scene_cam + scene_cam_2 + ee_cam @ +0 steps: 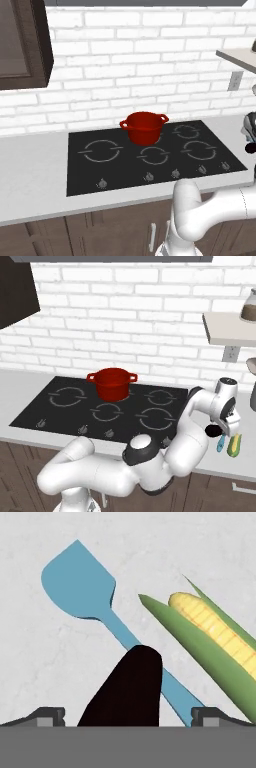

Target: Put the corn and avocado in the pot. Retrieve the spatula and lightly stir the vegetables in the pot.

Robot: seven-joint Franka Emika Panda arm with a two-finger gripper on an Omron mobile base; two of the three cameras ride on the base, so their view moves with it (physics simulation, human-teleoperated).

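Sitting on the hob [100, 170], red pot [144, 127]; tool [128, 717] spread over avocado [127, 692], beside corn [212, 634]

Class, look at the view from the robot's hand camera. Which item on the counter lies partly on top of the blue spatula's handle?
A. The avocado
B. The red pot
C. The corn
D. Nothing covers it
A: in the hand view the dark avocado overlaps the handle of the spatula, while the corn lies beside it and the pot stands away on the stove.
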